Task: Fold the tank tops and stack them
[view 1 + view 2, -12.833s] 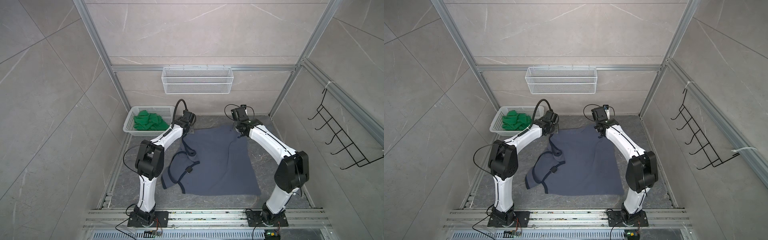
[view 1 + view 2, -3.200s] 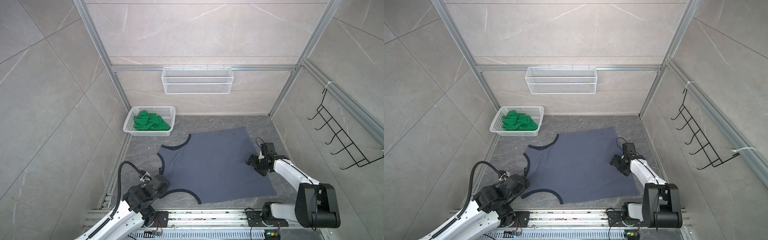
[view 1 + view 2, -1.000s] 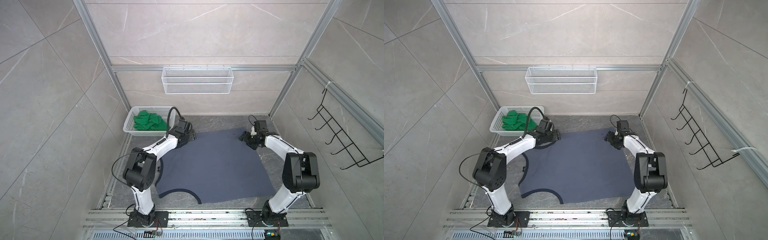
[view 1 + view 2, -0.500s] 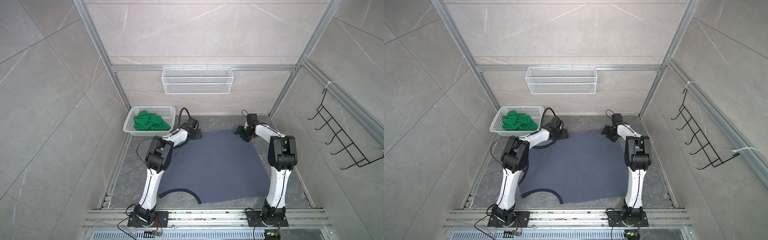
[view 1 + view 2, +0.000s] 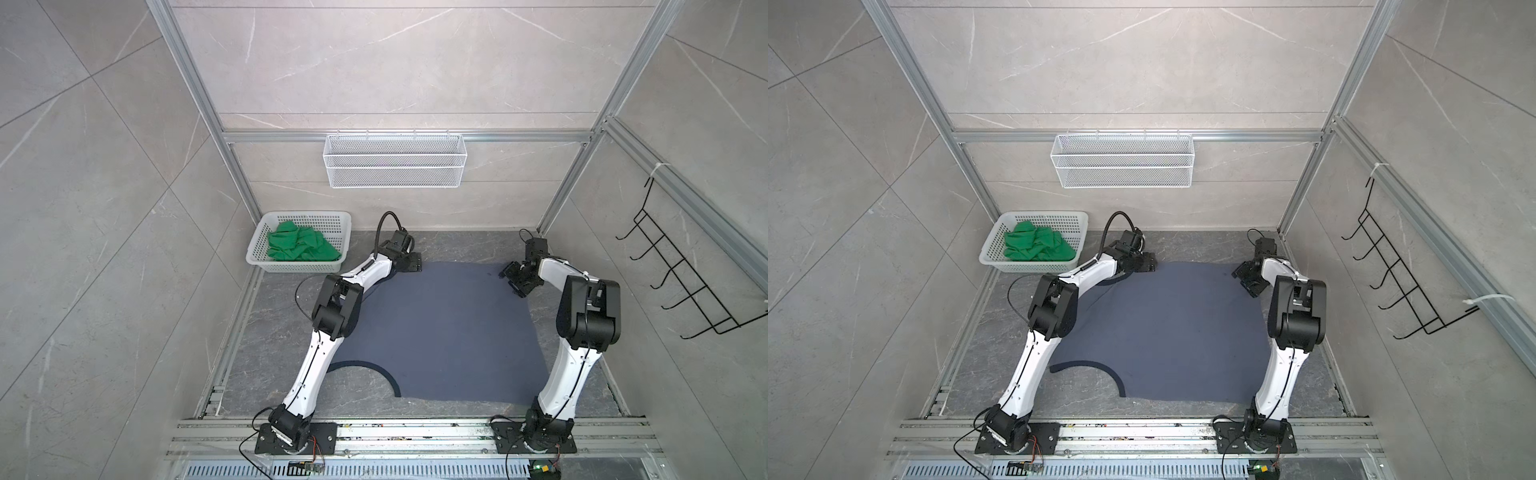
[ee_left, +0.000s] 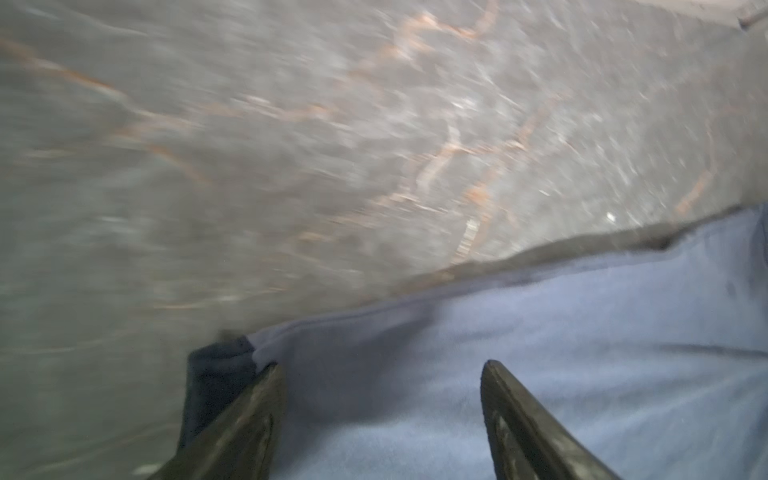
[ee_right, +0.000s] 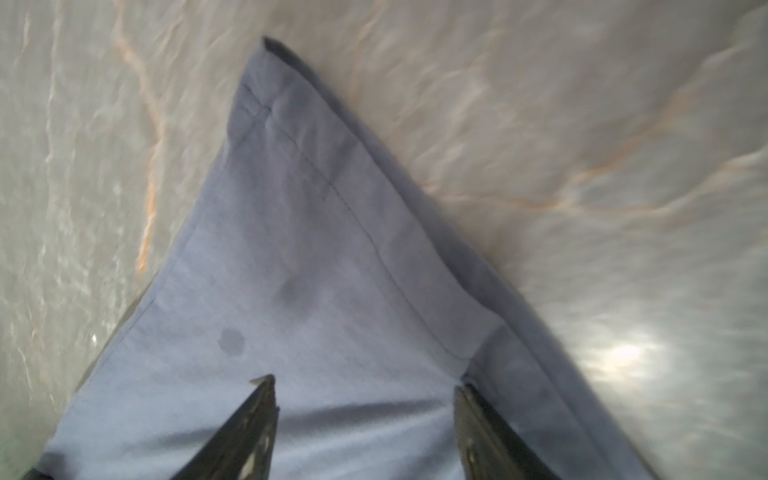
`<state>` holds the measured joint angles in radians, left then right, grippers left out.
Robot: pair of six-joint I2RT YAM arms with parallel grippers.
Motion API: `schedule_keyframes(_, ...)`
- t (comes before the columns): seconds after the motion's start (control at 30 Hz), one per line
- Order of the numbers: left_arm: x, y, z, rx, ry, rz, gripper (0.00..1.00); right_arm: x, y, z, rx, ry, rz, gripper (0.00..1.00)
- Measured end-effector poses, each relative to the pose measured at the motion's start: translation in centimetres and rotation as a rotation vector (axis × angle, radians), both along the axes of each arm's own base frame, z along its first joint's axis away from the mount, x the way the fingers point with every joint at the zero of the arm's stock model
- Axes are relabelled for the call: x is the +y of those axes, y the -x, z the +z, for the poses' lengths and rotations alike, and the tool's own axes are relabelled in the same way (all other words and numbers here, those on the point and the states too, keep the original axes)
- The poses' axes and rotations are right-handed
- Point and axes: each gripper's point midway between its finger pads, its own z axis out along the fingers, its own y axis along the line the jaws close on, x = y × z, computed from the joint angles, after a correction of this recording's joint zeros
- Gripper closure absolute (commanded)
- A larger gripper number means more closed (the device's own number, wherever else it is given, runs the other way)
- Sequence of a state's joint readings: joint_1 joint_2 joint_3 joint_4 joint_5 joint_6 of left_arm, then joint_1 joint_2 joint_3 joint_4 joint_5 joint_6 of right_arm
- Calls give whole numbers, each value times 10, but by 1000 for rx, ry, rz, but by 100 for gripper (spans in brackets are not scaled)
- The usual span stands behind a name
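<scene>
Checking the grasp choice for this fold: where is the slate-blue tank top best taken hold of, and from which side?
Probably at its two far corners, from above. The slate-blue tank top lies flat on the table, so only its edges offer a lip. The left gripper hangs open over the dark-trimmed corner, the right gripper open over the stitched hem corner.

The left arm [image 5: 332, 307] hides one side edge of the blue tank top [image 5: 436, 332]. The gray floor [image 6: 291, 124] beside the blue tank top is smeared in both wrist views. The picture edge cuts off the left gripper's [image 6: 380, 368] fingers [image 6: 241, 428] and the right gripper's [image 7: 363, 382] fingers [image 7: 249, 428].
</scene>
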<state>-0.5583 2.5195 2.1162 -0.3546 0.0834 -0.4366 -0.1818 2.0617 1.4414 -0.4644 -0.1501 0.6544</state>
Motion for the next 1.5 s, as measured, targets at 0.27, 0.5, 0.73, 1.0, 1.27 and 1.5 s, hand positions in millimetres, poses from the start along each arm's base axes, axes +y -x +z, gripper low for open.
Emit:
schedule_keyframes(0.27, -2, 13, 1, 42, -38, -23, 17, 14, -11, 12, -33, 30, 100, 31)
schedule_keyframes(0.5, 17, 1, 14, 34, -59, 2, 20, 23, -37, 47, -113, 107, 187, 32)
schedule_keyframes(0.73, 31, -21, 35, -41, -82, 23, 29, 10, -55, 66, -146, 183, 205, 32)
schedule_keyframes(1.0, 32, -33, 4, -31, -115, 4, 39, 1, -68, 49, -97, 227, 215, 32)
schedule_keyframes(1.27, 31, -34, -6, -21, -124, -6, 60, -10, -77, 33, -45, 262, 209, 32)
schedule_keyframes(1.5, 31, -32, -9, -14, -121, -8, 65, -23, -82, 27, -11, 292, 188, 31)
